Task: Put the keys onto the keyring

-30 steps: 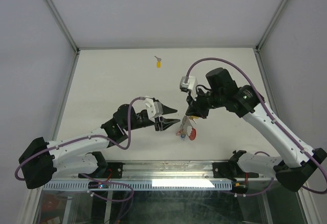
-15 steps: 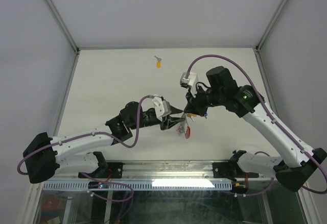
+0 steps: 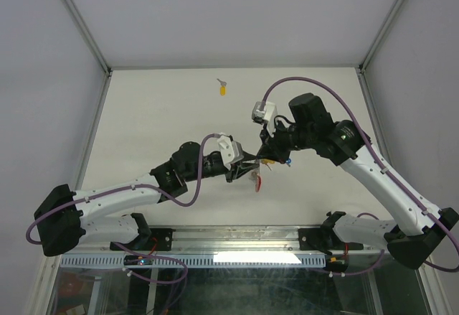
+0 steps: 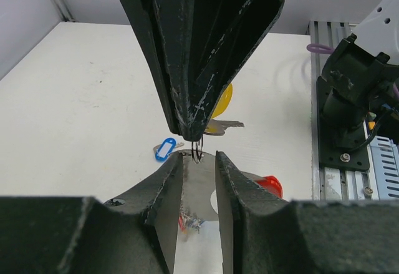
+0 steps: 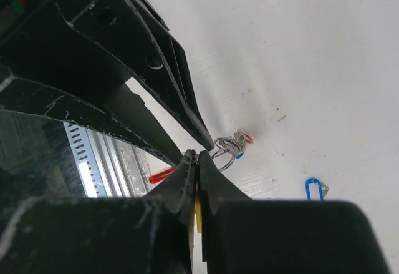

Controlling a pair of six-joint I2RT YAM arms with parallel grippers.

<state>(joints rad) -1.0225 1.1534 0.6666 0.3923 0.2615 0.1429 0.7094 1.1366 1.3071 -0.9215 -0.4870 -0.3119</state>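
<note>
Keyring (image 4: 197, 155) in right pincer (image 4: 191, 134) tip

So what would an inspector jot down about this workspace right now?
Surface: white table.
Job's things: keyring hangs from right fingers; blue-tagged key lies on table; yellow-tagged key lies far back, alone.
Clutter: nothing seen.
Fingers: right fingers shut on keyring wire; left fingers open, tips beside it.
Cables: purple cables loop along both arms.
Surroundings: grey walls; metal rail at near edge.
</note>
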